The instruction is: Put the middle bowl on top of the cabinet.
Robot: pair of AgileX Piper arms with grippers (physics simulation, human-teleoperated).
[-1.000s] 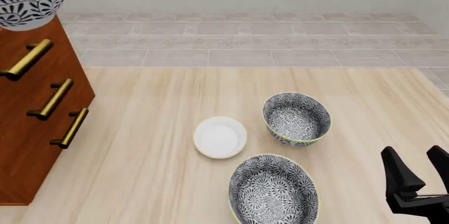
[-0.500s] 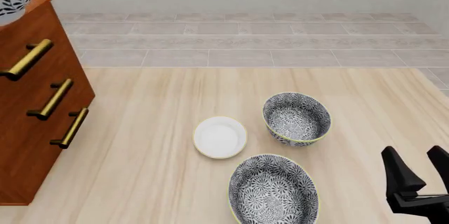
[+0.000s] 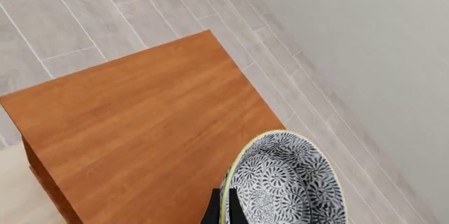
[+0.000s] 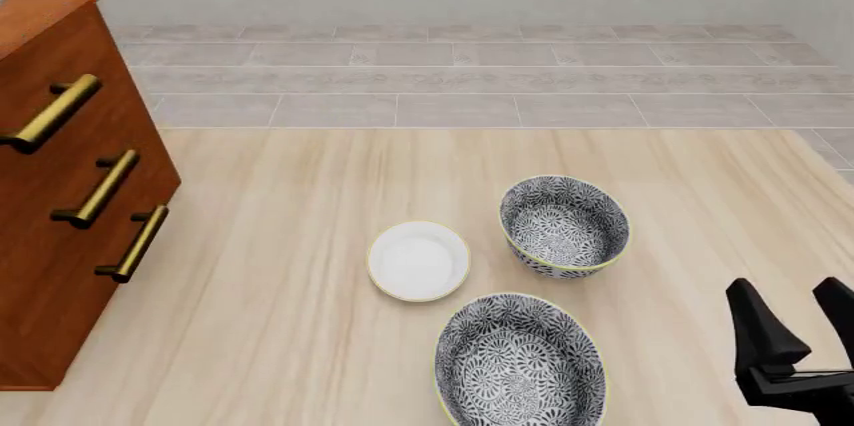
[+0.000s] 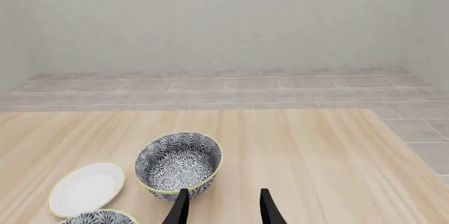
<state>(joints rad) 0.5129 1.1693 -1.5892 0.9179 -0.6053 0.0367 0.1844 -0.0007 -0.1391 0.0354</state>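
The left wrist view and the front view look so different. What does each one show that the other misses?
Only the left wrist view shows the left gripper pinching the rim of the middle bowl above the cabinet's top. Only the front view shows the white dish, two patterned bowls on the table, the open right gripper and the cabinet's brass handles. Both show the cabinet.

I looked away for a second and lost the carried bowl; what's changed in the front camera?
The middle bowl slid left almost out of the front view, still held in the left pincer above the cabinet. The right pincer and the table's dishes stayed put.
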